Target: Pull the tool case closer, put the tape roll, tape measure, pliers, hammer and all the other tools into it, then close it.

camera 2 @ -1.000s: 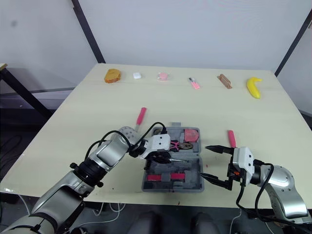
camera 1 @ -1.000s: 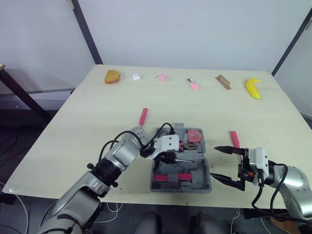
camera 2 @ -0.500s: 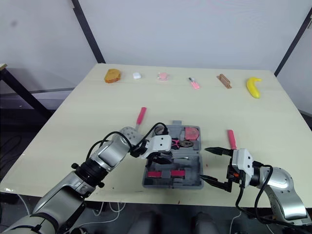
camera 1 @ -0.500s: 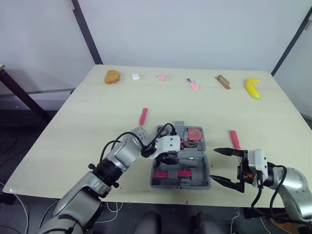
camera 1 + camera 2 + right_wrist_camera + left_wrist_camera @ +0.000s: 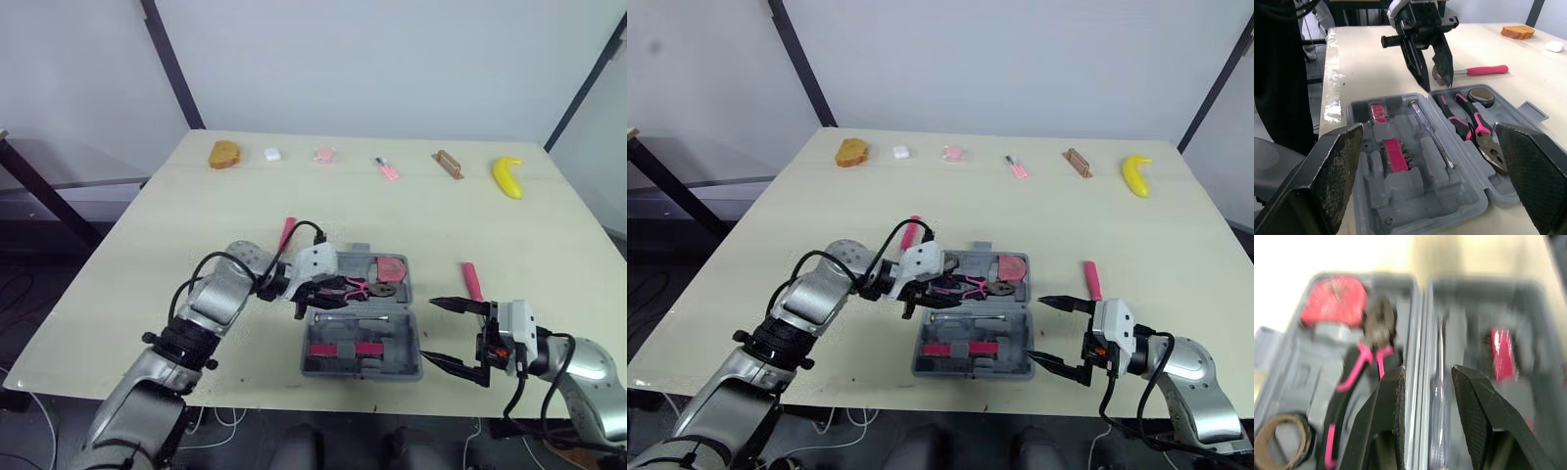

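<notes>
Pale wooden table (image 5: 196,225), white wall (image 5: 392,59) behind, open grey tool case (image 5: 362,373) by the near edge holding pliers (image 5: 358,287), tape roll (image 5: 1480,96), red tape measure (image 5: 392,267), screwdriver (image 5: 358,320), left gripper (image 5: 1434,81) slightly open and empty over its left side, right gripper (image 5: 428,329) spread wide just right, hammer (image 5: 287,233) lying far-left.

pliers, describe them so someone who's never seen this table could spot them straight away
Find the open grey tool case at the near edge of the pale table. In its far half the pliers lie just in front of the red tape measure and the brown tape roll. Unlike that boxy measure and ring of tape, they have two curved pink-and-black handles meeting at a dark metal head.
</notes>
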